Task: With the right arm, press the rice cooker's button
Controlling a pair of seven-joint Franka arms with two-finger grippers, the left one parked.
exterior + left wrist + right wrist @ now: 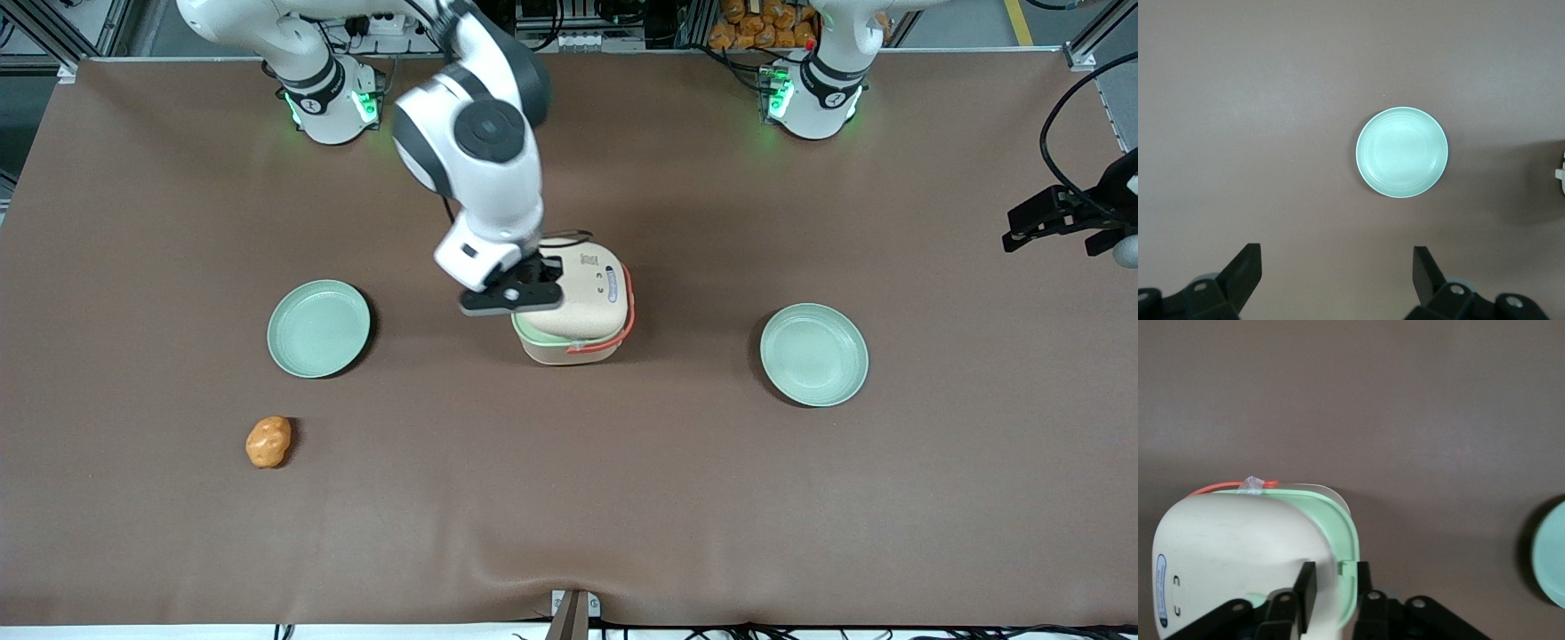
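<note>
The cream rice cooker stands mid-table with its coral-orange handle on the side toward the parked arm. Its lid looks tilted up, and the pale green rim shows under it. The right arm's black gripper sits at the lid's edge on the working arm's side. In the right wrist view the gripper is narrowly open. One finger lies over the cream lid, the other just outside the green rim, by a small notch. The button is partly visible.
Two pale green plates lie on the brown table, one toward the working arm's end, one toward the parked arm's end and also in the left wrist view. An orange lumpy item lies nearer the camera.
</note>
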